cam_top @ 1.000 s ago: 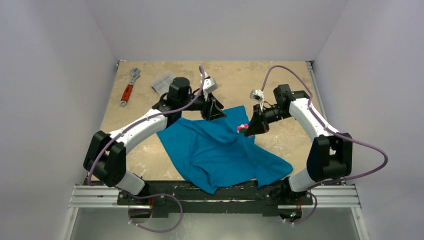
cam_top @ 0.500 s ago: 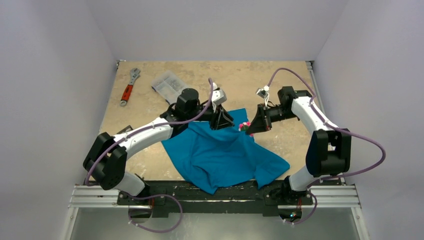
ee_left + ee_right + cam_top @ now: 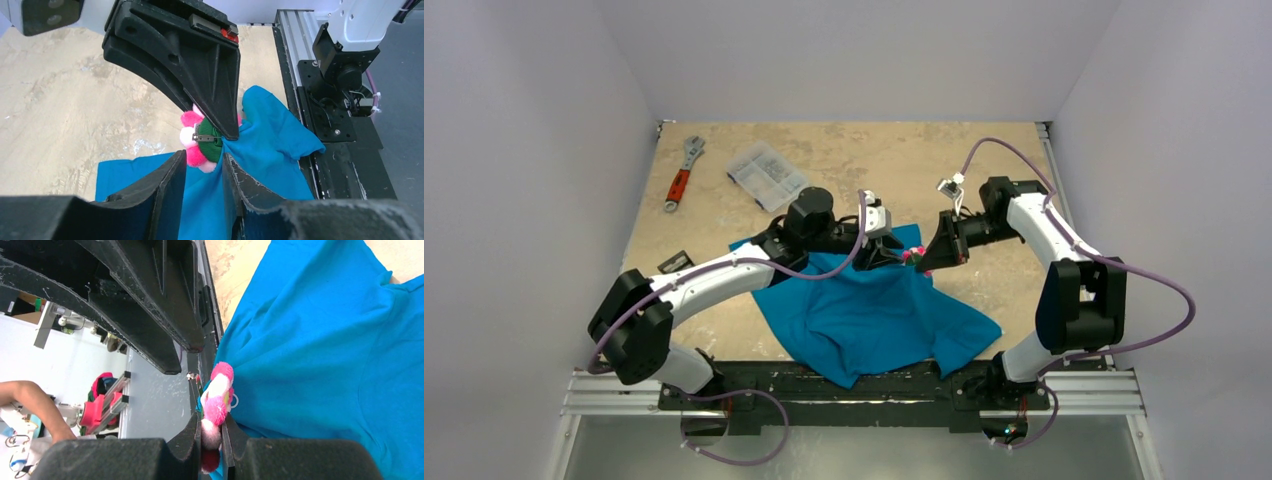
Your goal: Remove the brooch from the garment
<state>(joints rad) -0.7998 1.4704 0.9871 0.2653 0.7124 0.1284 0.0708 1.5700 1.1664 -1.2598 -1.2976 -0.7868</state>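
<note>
The brooch (image 3: 911, 257) sits at the far edge of the garment (image 3: 874, 310), at about 1 o'clock on the teal cloth, which is spread over the worktop (image 3: 874, 150). The right gripper (image 3: 924, 260) reaches in from 3 o'clock and is clamped on the pink petals, one finger on either side. The left gripper (image 3: 893, 257) meets it from 9 o'clock, its jaws narrowly apart and empty, just short of the brooch. Well apart, toward 10 o'clock, lie a clear plastic box (image 3: 767, 174) and a red-handled wrench (image 3: 680, 176).
</note>
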